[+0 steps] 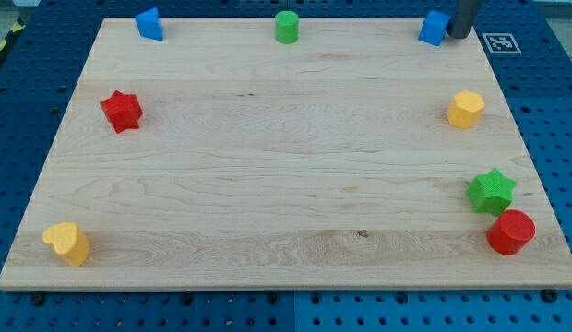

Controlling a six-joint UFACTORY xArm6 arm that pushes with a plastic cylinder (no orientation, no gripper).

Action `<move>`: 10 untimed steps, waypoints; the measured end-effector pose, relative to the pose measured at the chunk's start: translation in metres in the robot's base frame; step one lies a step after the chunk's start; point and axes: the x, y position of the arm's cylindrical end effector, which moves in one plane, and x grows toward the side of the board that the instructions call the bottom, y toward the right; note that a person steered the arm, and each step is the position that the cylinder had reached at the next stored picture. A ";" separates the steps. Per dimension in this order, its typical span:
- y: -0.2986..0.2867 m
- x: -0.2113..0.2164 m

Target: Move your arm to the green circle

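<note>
My tip [458,36] sits at the upper right of the frame, at the far edge of the light wooden table [286,184], touching or just beside the right side of a blue plastic block [434,29] of unclear shape. There's no gripper on this rig, just the dark rod, so nothing opens or closes and nothing is held. Target is the green plastic cylinder (the "green circle") [286,27], upright at top centre of the frame along the same far edge, well apart from my tip. Step in hand looks like the approach, barely begun. The blue block stands directly between tip and target, so a straight slide toward the frame's left would likely shove it along. Better to dip toward the frame's bottom, pass below the block, then come back up to the cylinder and stop just beside it without knocking it. Others are well clear of that path: second blue block [149,24] upper left, red star [122,111] left, yellow block [66,243] lower left, yellow hexagon-like block [466,109] right, green star [492,191] and red cylinder [511,231] lower right.
</note>
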 end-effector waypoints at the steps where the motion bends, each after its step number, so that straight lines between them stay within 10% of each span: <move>1: 0.014 0.025; 5: -0.202 0.074; 7: -0.319 0.019; 10: -0.334 -0.030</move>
